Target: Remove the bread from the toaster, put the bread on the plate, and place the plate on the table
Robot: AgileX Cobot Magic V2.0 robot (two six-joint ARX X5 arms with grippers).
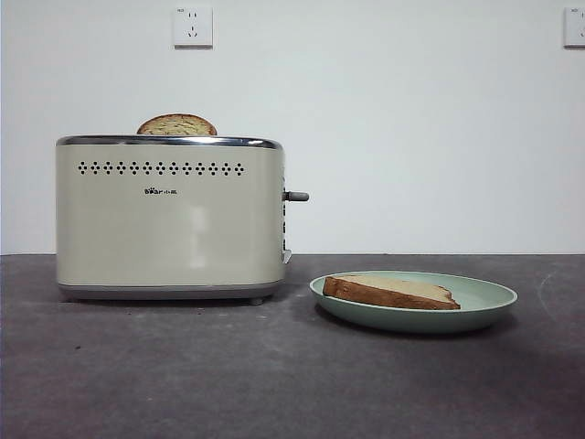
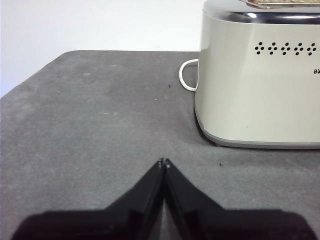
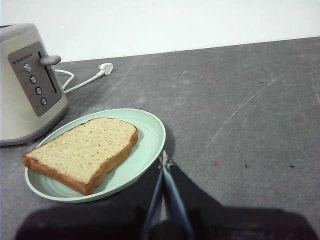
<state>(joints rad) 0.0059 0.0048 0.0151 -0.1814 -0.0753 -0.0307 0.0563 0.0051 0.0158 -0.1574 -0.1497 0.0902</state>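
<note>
The bread [image 1: 391, 291] lies flat on the mint-green plate [image 1: 475, 306], which rests on the dark grey table [image 1: 274, 375] to the right of the cream toaster [image 1: 169, 219]. In the right wrist view the bread [image 3: 82, 150] and plate [image 3: 147, 145] lie just beyond my right gripper [image 3: 164, 161], which is shut and empty beside the plate's rim. The toaster's lever side [image 3: 30, 80] shows there too. My left gripper [image 2: 164, 163] is shut and empty, low over the table [image 2: 90, 125] near the toaster's other end [image 2: 250, 95].
A second brown dome-topped slice [image 1: 176, 125] sticks up from the toaster's slot. A white power cord [image 2: 187, 75] loops behind the toaster, its plug [image 3: 104, 68] lying on the table. A white wall with sockets [image 1: 192, 26] stands behind.
</note>
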